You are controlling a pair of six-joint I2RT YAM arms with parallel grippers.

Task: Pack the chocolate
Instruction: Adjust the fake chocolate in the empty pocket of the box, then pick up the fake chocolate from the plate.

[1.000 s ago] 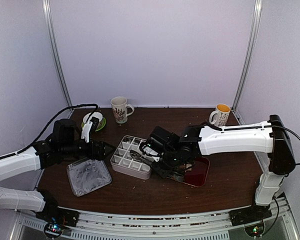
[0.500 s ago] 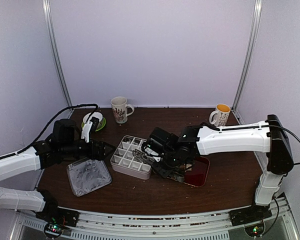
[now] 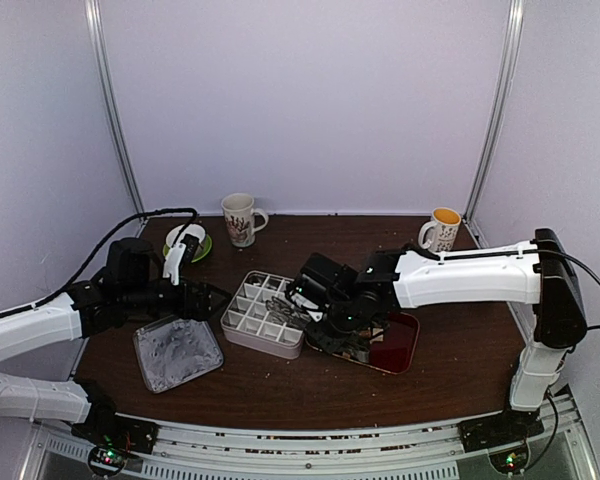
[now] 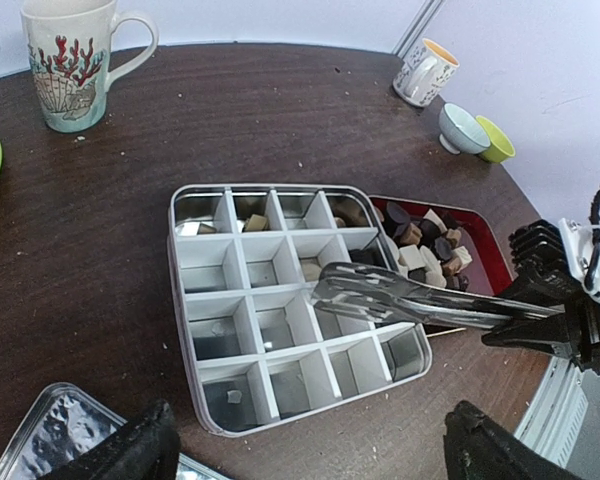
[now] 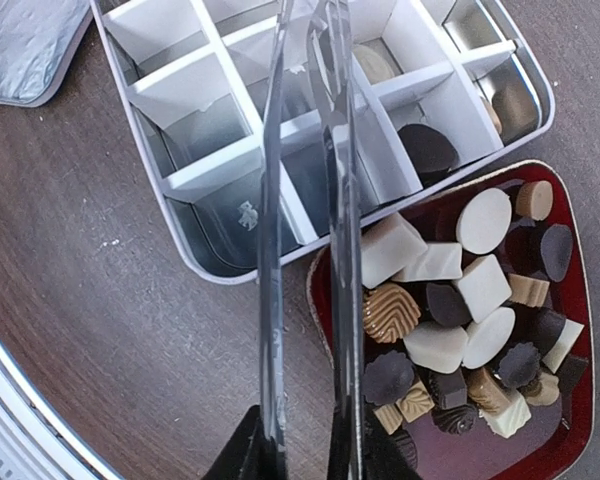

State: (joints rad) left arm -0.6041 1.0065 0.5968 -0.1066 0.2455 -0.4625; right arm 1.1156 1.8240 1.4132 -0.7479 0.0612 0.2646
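Broadly, the dark wood counter (image 3: pixel 280 395) carries everything. The right gripper (image 4: pixel 540 322) reaches in from the right, its jaws clamped on the handle end of the tongs (image 4: pixel 400 297). The clamp itself is partly hidden by the gripper's black body. The left gripper (image 3: pixel 208 297) hangs just left of the box (image 4: pixel 213 340), jaws wide with nothing between them. Its own wrist view shows only the finger ends at the bottom edge. The box, a white grid of cells, sits mid-counter, just beside the red tray (image 4: pixel 488 245) on its right. A grey lid (image 3: pixel 177 352) lies near the box's left corner, cut off in both wrist views. The tongs slant over the box with their arms nearly together, and I cannot tell whether the tips grip a piece. Most chocolate (image 5: pixel 480 290) is heaped in the tray, and a few pieces lie in the box's far cells.
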